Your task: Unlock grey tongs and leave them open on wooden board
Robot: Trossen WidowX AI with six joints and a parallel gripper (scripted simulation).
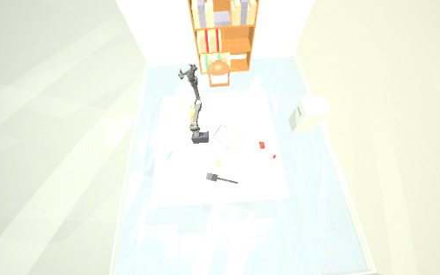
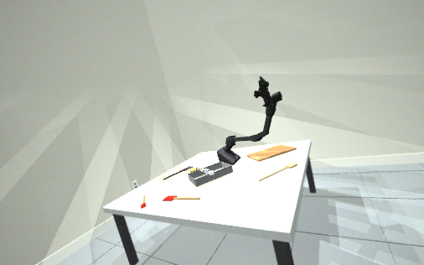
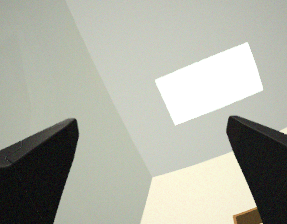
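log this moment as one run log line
phase: pre-grasp | claw: open, empty, raised, aimed at ceiling | tongs: across roasting tin | wooden board: bare

I am working in a plain domestic room: pale walls, a tiled floor (image 2: 367, 197), a white table (image 2: 245, 205), a wooden bookshelf (image 1: 223, 32) stocked with books, and a wall socket (image 2: 135, 184) near the skirting.

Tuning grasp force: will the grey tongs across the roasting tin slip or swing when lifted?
Probably stiff: the tongs look like thin grey metal. Likely slippery for the same reason. They span the roasting tin rim, so an off-centre grasp may tip them. The gripper is raised well above the tin, its jaws open and empty.
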